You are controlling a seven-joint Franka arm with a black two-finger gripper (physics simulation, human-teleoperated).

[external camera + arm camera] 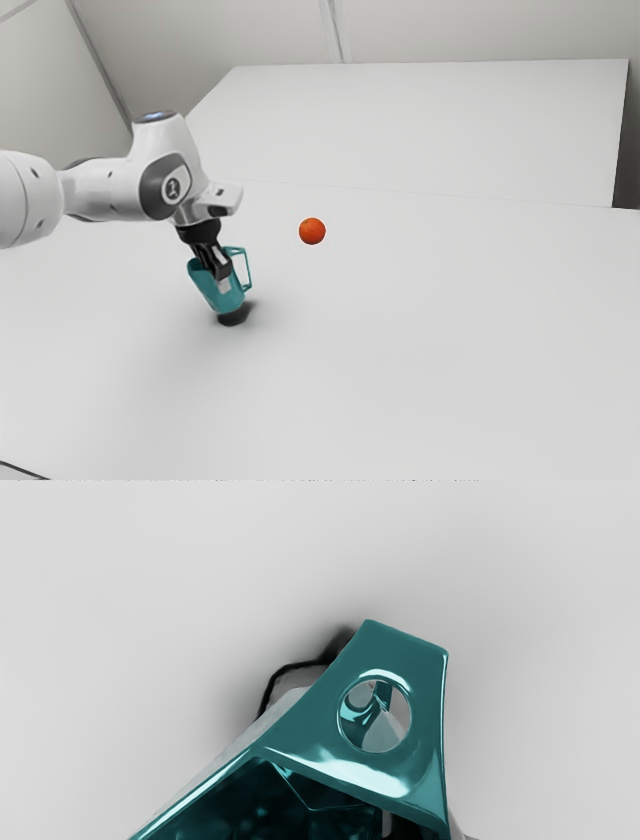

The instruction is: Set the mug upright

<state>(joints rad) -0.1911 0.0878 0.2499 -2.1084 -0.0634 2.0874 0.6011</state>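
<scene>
"Over the counter (400, 380), at the end of the white arm (110, 190), the gripper (217, 268) points down at the teal mug (221, 299). Where exactly does the mug lie?"

"Directly at and below the gripper's tips, in the exterior view. The tips overlap the mug's upper part, by its mouth."

"Attitude of the mug?"

"Tilted, not upright. Its mouth leans toward the exterior view's left, and its lower end sits toward the right, above a dark patch (232, 319). Base or shadow, I cannot tell."

"Handle?"

"The handle (248, 272) is on the side facing the exterior view's right. In the wrist view it extends away from the gripper, with a round hole (375, 716) showing; the mug's rim (190, 795) and dark interior lie nearer the gripper."

"State of the gripper?"

"Spread or pinching the mug, I cannot tell from either view."

"Other items?"

"One orange-red ball (312, 231), well apart from both, toward the exterior view's right."
</scene>
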